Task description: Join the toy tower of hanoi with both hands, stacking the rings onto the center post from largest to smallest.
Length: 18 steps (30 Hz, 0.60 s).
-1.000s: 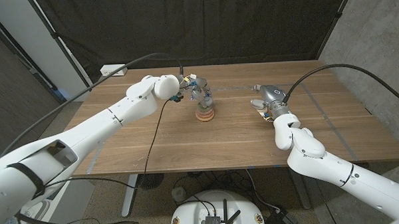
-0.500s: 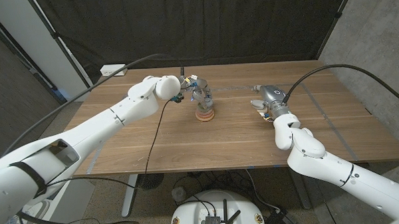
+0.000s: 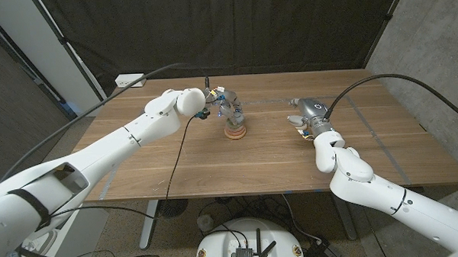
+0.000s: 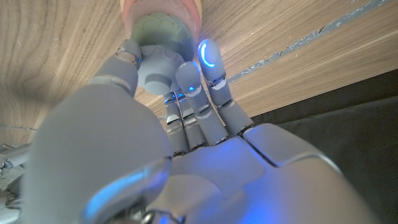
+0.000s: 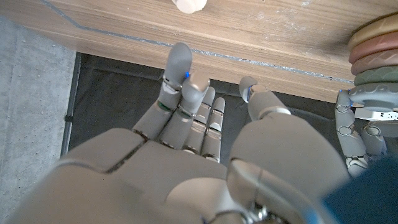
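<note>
The ring stack stands at the table's middle, with tan, pink and green rings on its post. My left hand hovers right over it and pinches a small grey-blue ring between thumb and fingers, just above the green ring. The same grey-blue ring and the left hand's fingers appear in the right wrist view. My right hand stays above the table well to the right of the stack, its fingers spread and holding nothing.
A small white piece lies on the wood ahead of my right hand. A white power strip sits at the table's far left corner. A black cable hangs from my left arm across the table.
My left hand has stayed over the stack, still holding the small ring. The right arm has not moved.
</note>
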Tool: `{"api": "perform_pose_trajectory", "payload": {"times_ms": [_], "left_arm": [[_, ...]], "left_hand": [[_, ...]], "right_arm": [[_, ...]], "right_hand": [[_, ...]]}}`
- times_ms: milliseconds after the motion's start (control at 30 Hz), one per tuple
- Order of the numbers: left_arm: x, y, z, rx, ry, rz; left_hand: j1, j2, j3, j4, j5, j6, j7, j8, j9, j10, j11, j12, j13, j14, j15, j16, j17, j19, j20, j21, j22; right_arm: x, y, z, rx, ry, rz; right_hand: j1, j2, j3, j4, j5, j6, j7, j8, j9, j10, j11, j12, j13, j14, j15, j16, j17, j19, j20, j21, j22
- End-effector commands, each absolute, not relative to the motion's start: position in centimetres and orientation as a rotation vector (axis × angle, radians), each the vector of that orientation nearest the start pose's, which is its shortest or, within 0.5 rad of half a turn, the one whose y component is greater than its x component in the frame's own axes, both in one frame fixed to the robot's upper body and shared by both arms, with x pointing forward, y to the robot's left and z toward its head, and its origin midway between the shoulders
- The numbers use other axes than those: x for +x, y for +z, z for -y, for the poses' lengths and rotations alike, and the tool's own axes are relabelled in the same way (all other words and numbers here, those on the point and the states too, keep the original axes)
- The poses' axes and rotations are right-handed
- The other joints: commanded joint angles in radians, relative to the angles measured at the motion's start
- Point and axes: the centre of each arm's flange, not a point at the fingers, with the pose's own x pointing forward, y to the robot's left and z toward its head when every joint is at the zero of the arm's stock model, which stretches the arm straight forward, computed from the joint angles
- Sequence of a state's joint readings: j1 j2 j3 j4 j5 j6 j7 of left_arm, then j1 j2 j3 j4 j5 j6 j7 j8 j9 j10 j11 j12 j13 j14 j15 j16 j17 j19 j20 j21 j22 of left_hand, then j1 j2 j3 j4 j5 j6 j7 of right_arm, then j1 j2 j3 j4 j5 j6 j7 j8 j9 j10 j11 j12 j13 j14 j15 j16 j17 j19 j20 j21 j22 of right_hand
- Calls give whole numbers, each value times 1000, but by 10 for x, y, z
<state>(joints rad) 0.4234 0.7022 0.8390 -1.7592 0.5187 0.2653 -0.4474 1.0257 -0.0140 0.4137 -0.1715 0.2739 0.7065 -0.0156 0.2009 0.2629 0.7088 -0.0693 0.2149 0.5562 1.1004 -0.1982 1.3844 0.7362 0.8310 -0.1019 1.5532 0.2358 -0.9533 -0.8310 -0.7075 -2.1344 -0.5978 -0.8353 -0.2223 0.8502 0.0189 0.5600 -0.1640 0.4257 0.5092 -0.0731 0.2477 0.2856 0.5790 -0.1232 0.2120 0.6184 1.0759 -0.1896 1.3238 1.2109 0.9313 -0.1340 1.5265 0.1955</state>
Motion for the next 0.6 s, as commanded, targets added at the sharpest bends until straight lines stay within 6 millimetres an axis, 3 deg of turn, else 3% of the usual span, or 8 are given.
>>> {"api": "perform_pose_trajectory", "payload": {"times_ms": [33,600], "left_arm": [[603,84,-133,1562,-302,514],[608,79,-135,1550,-317,492]], "left_hand": [[12,15,1,3,4,10,0,6,2,120,-106,7,14,5,-21,-1,3,-2,-111,3,2],[14,15,0,3,3,13,-1,6,3,126,-104,7,15,7,-22,-3,4,-1,-111,4,3]], "right_arm": [[529,-31,211,-1340,-342,446],[528,-31,211,-1343,-341,438]], "right_hand": [[-7,8,7,1,7,10,1,-2,4,7,5,-4,4,11,-29,6,4,5,-82,3,-1],[-10,11,8,1,9,11,3,-3,5,8,4,-4,5,11,-29,7,5,5,-82,2,-1]]}}
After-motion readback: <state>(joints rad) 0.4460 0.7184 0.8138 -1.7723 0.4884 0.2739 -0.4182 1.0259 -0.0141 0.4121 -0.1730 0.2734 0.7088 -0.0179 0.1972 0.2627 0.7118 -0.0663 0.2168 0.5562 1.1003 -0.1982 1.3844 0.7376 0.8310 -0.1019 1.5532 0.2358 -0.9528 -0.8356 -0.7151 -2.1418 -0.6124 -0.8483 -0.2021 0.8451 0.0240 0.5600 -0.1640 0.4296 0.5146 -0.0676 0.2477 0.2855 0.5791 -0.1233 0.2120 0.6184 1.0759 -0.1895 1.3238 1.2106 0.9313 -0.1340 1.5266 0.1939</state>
